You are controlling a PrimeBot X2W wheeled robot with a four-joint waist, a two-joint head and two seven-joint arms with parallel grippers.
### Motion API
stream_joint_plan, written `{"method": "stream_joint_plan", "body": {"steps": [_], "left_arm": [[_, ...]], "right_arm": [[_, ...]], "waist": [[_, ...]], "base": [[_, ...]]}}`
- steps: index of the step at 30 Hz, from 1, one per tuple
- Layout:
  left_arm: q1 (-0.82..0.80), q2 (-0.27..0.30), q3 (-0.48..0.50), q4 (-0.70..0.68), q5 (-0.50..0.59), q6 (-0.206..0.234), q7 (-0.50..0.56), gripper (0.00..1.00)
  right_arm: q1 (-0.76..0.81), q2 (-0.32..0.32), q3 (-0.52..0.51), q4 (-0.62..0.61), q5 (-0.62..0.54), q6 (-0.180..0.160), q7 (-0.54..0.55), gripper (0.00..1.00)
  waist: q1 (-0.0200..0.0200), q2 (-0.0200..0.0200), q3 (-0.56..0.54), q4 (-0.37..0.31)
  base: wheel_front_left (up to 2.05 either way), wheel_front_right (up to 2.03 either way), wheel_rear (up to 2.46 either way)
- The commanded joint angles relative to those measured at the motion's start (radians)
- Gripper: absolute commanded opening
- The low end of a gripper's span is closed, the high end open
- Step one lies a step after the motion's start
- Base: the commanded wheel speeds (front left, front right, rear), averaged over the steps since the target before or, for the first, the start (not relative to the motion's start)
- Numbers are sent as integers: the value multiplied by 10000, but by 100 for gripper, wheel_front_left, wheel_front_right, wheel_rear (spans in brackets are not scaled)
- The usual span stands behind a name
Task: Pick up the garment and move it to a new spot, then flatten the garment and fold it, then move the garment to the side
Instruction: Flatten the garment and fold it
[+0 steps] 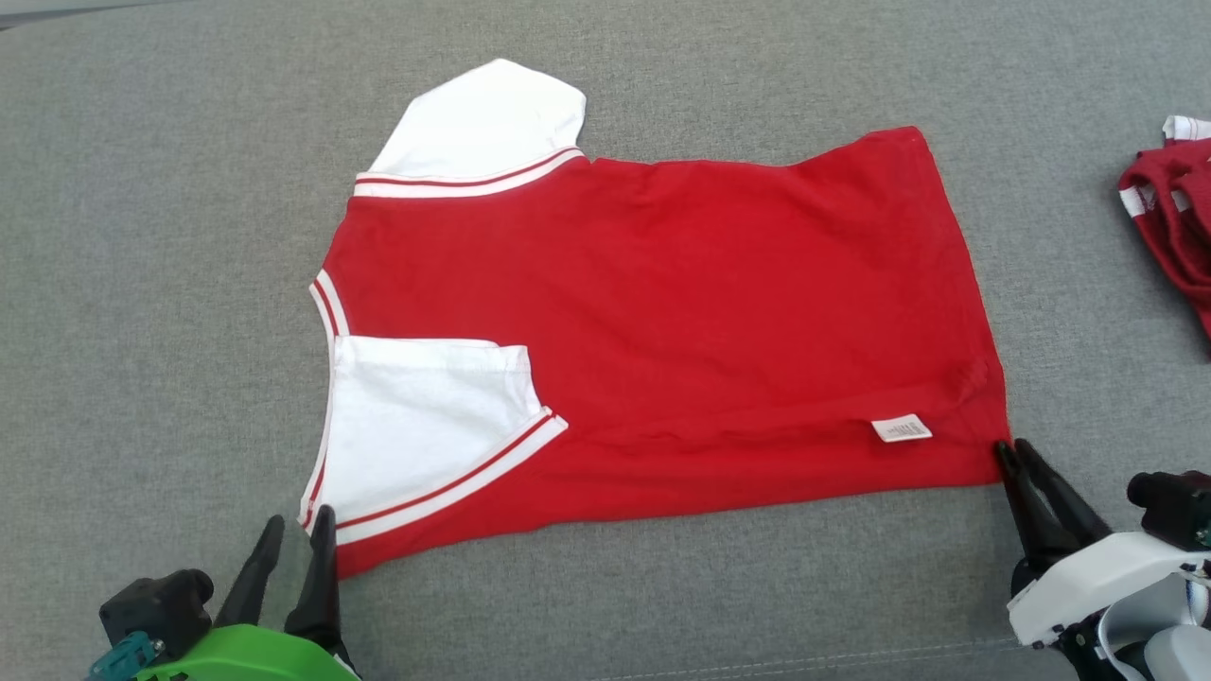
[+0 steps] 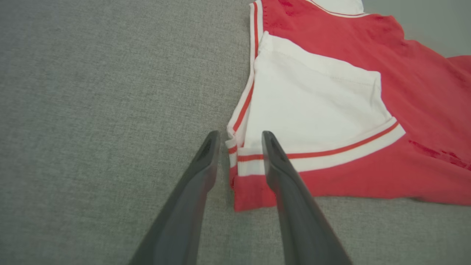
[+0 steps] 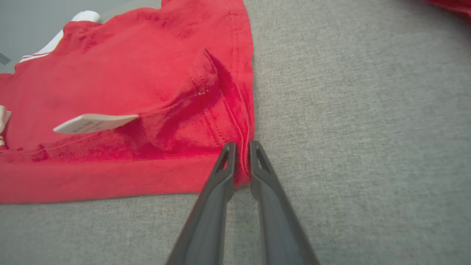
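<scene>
The garment (image 1: 662, 312), a red shirt with white sleeves and red-striped trim, lies spread flat on the grey fabric surface. My left gripper (image 1: 295, 525) is at its near left corner. In the left wrist view that gripper (image 2: 241, 138) is open, and the striped corner of the garment (image 2: 331, 110) lies flat between its fingers. My right gripper (image 1: 1014, 449) is at the near right hem corner. In the right wrist view its tips (image 3: 241, 147) stand close together with a ridge of the garment's (image 3: 128, 92) hem pinched between them.
A second red and white garment (image 1: 1173, 218) lies bunched at the right edge. A white label (image 1: 901, 428) sticks out near the right hem corner. The grey cushioned surface (image 1: 142, 284) stretches bare to the left and front, with a seam near the front edge.
</scene>
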Motion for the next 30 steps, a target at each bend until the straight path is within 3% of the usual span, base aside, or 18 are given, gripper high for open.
{"method": "stream_joint_plan", "body": {"steps": [1, 8, 13, 25, 30], "left_arm": [[-194, -33, 15, 104, 78, -64, -194, 100], [-829, -20, 213, 172, 780, 113, -1723, 100], [-1443, 87, 223, -267, 1520, 300, -2626, 100], [-1983, 194, 74, -378, 1870, 350, -2861, 100], [-3400, 406, -182, -526, 2012, -39, -2678, 100]], "right_arm": [[-86, -22, -176, 89, -266, -21, -185, 100], [-501, 388, -1100, -457, -1485, -13, -1409, 100], [-822, 827, -1635, -1441, -2462, -12, -1691, 100], [-939, 1268, -1588, -2219, -3036, -13, -1763, 100], [-1201, 1220, -1565, -2293, -2936, -13, -1750, 100]], "waist": [[0, 0, -1, 5], [0, 0, -36, -110], [0, 0, -46, -182], [0, 0, 21, -142], [0, 0, 440, -79]], "base": [[0, 0, 0], [0, 0, 0], [0, 0, 0], [0, 0, 0], [0, 0, 0]]}}
